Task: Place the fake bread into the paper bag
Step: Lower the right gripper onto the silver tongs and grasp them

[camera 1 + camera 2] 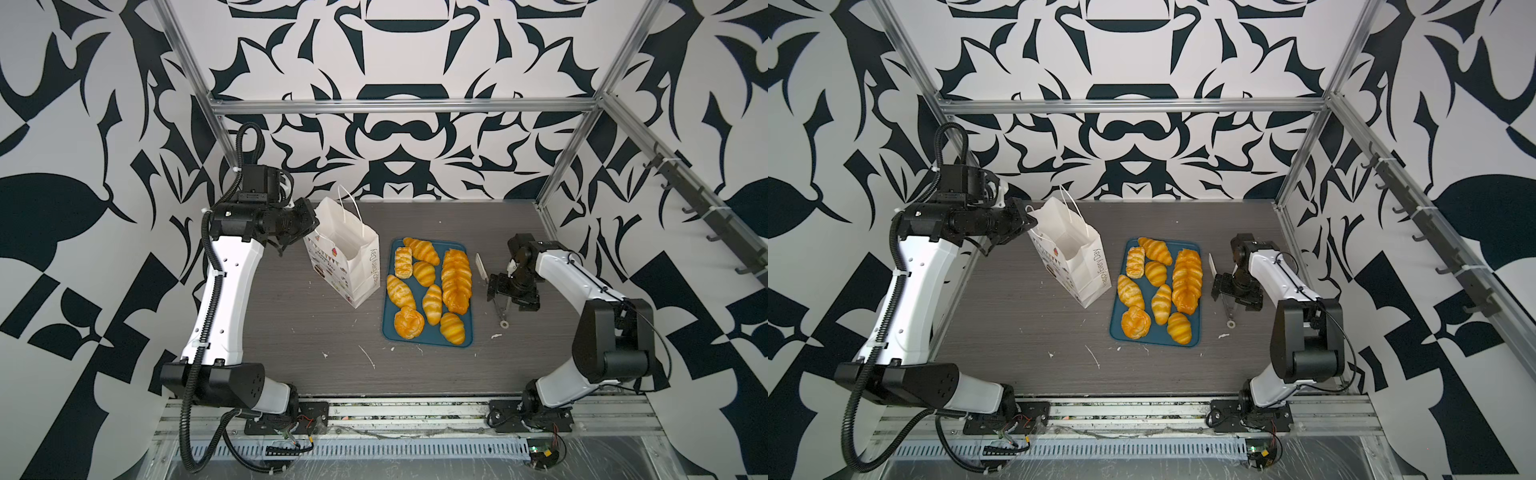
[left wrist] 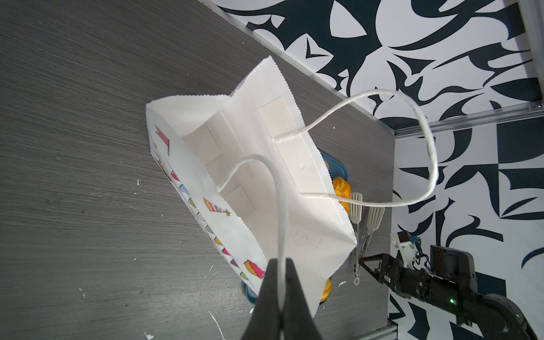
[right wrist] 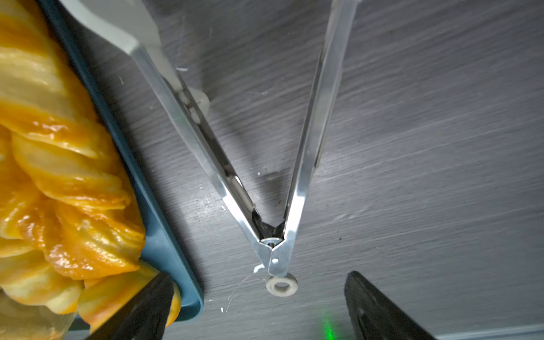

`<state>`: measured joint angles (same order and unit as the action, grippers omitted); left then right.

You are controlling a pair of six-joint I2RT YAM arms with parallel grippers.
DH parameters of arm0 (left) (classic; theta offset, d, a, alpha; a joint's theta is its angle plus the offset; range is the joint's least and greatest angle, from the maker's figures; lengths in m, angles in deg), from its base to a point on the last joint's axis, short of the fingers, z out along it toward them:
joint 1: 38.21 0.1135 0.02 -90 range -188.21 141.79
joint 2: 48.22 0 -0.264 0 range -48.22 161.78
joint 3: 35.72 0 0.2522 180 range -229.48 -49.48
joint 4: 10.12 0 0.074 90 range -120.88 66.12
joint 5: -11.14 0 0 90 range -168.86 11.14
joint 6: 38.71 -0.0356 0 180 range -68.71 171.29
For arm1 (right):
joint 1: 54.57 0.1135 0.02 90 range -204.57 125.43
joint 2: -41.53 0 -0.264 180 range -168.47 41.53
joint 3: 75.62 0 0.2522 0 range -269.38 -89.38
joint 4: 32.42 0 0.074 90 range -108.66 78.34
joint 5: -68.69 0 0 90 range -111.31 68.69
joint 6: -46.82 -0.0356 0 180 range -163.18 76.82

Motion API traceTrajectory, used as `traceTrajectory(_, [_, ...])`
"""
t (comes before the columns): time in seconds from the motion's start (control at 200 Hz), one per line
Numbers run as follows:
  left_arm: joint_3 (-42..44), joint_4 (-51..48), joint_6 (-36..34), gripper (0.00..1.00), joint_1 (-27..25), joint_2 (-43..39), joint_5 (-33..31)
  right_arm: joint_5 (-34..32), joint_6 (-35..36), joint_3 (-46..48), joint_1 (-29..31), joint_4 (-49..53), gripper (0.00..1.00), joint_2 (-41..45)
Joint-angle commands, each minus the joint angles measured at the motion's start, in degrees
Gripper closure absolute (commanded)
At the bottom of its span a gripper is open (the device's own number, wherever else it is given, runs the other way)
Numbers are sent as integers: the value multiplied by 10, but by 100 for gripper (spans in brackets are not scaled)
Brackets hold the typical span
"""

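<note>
Fake bread (image 1: 432, 286) sits piled on the teal tray (image 1: 430, 338), just right of the open paper bag (image 1: 349, 257) standing on the desk (image 1: 311, 332). Left gripper (image 2: 281, 265) pinches one cord handle (image 2: 284, 206). Right gripper (image 3: 262, 306) hangs spread over metal tongs (image 3: 316, 117), which lie beside the tray.

"What was the paper bag (image 2: 294, 164) made of?"
"Matt white paper, with twisted cord handles (image 2: 429, 141). The fake bread (image 1: 456, 278) shone, glossy like plastic."
"And the tongs (image 3: 326, 88)?"
"Polished metal, mirror-bright. The tray (image 3: 164, 250) looked smooth and matt, the tabletop (image 1: 316, 353) grey wood grain, scuffed."
</note>
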<state>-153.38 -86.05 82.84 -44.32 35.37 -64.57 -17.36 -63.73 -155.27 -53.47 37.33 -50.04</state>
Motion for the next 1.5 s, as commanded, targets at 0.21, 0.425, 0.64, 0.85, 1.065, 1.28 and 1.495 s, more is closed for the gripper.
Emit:
traceTrajectory(0.21, [-16, -48, -16, 100, 18, -2, 8, -1, 25, -49, -4, -9, 6, -46])
traceTrajectory(0.425, [-35, -69, -31, 100, 48, 20, 25, -5, 25, -53, -4, -11, 8, -73])
traceTrajectory(0.64, [-49, -80, -46, 100, 51, 29, 27, -3, 26, -49, -4, -17, 8, -89])
traceTrajectory(0.85, [-53, -79, -44, 100, 54, 34, 34, -4, 25, -42, -4, -28, 8, -102])
traceTrajectory(1.065, [-61, -80, -45, 100, 55, 36, 38, -11, 26, -47, -7, -32, 8, -120])
traceTrajectory(1.28, [-57, -77, -44, 100, 55, 33, 44, -23, 25, -48, -11, -34, 9, -127])
traceTrajectory(1.495, [-45, -72, -42, 100, 55, 28, 49, -34, 20, -36, -11, -40, 10, -124])
